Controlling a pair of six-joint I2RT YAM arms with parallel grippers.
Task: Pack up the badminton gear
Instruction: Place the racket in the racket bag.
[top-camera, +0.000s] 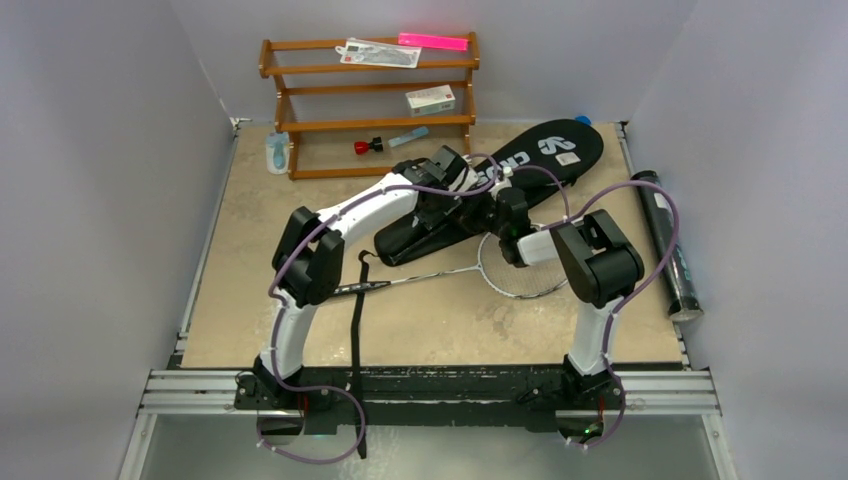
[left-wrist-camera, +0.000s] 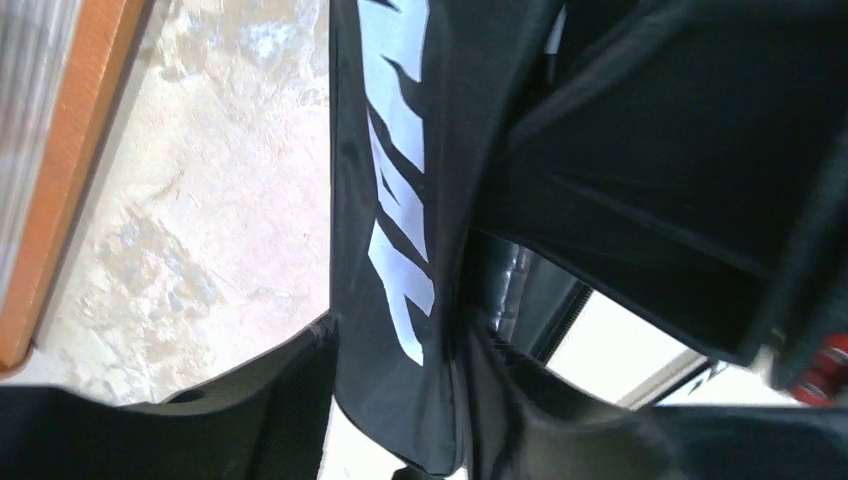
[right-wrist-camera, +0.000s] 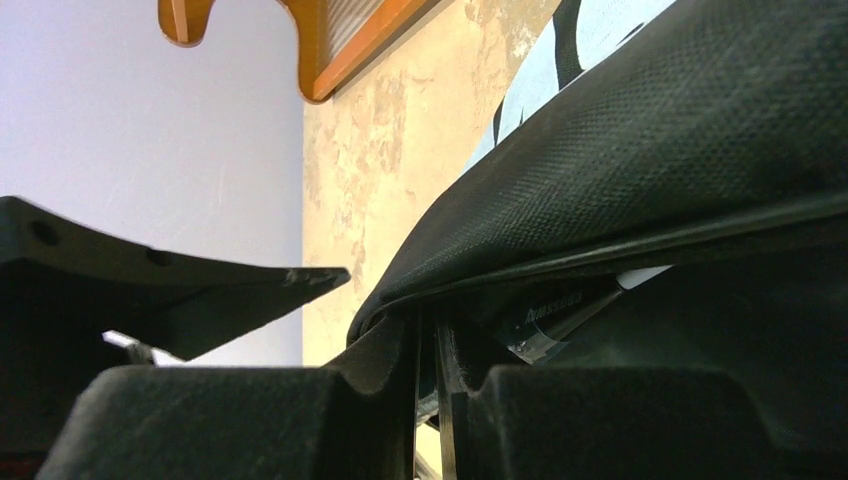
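The black bag (top-camera: 545, 160) lies slanted across the table (top-camera: 430, 330). The right tool (right-wrist-camera: 428, 400) is clamped on the edge of its mouth, and a lettered shaft (right-wrist-camera: 550, 318) shows inside. The left tool (left-wrist-camera: 400, 440) straddles the bag's cloth; I cannot tell whether it grips. One racket (top-camera: 515, 280) lies outside beside the mouth. The tube (top-camera: 668, 250) lies along the table's right edge.

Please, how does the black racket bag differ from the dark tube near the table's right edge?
The black racket bag is wide and flat; the dark tube is slim and round. The bag carries large white lettering; the tube shows none readable. The bag lies diagonally in the middle with the right gripper shut on its fabric; the tube lies alone at the right edge of the table, untouched. Both are long, dark and lying down.
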